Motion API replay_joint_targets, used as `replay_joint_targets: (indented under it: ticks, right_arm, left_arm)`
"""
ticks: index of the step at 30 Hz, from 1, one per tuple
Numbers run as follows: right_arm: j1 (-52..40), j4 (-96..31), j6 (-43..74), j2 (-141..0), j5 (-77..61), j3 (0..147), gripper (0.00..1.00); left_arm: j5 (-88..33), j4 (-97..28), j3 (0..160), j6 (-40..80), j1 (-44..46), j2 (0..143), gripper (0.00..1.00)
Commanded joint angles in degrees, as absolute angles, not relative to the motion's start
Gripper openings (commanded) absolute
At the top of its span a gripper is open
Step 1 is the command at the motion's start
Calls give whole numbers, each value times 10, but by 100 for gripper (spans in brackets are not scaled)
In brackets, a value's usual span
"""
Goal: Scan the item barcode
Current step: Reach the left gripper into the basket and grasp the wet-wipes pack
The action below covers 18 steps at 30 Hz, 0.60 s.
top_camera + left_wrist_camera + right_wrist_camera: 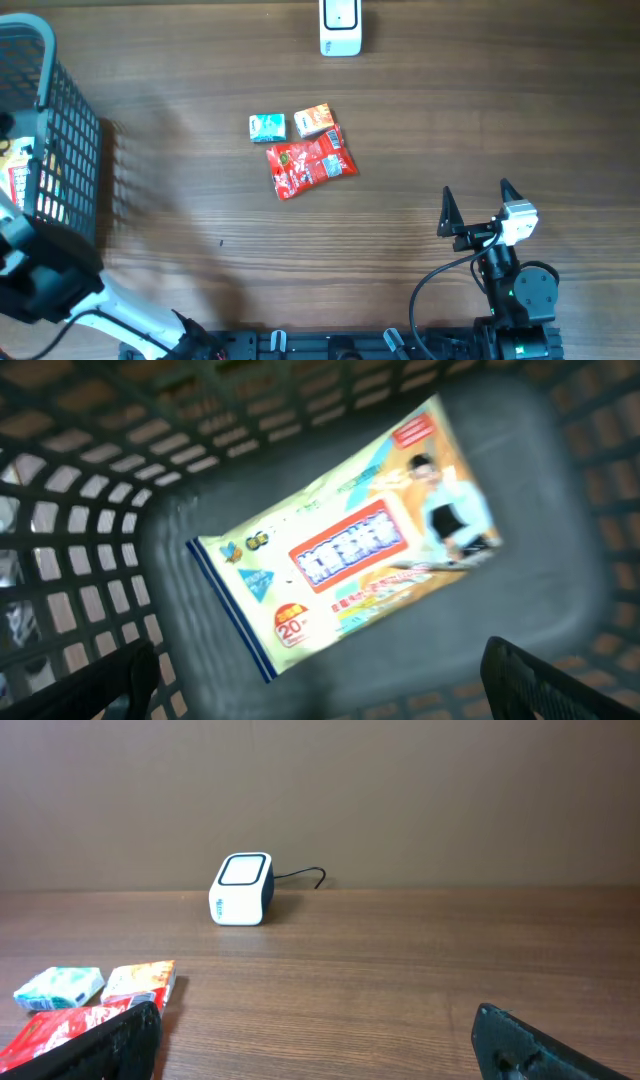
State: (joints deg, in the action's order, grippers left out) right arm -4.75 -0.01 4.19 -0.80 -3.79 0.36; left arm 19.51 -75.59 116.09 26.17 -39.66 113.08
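Far left, you've got one dark mesh basket (60, 150) at the left edge of the bench (480, 100). Your left pincer (330, 695) points down into it, released, its fingers spread wide with nothing between them. Straight below, one flat pack (350, 550) with a red label lies tilted on the basket floor. It's clear of the fingers and hemmed in by mesh walls on every side, so there's little side room down there. Moving right, count three small items bunched mid-bench: one teal box (267, 127), one orange box (314, 119) just beside it, and one red packet (311, 162) up against the orange one. There's open wood all around that cluster. At the far edge, one white scanner (340, 28) stands alone, with a thin cable (305, 875) trailing behind it in the right wrist view. Far right, your right pincer (477, 192) is released as well and empty. It sits near the front edge, well apart from both the cluster and the scanner, with bare bench between.
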Motion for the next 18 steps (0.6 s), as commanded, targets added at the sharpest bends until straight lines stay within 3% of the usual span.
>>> replay_joint_targets:
  ticks: [1, 5, 18]
  right_arm:
    - [-50, 1, 34, -6, -34, 3, 100]
    - [-50, 1, 34, -6, -34, 3, 100]
    - [-50, 1, 34, -6, -34, 3, 100]
  left_arm:
    - [87, -761, 1162, 208, -422, 1176, 100]
    - [19, -760, 1162, 154, -422, 1211, 100]
    - [44, -740, 1122, 153, -413, 1260, 99]
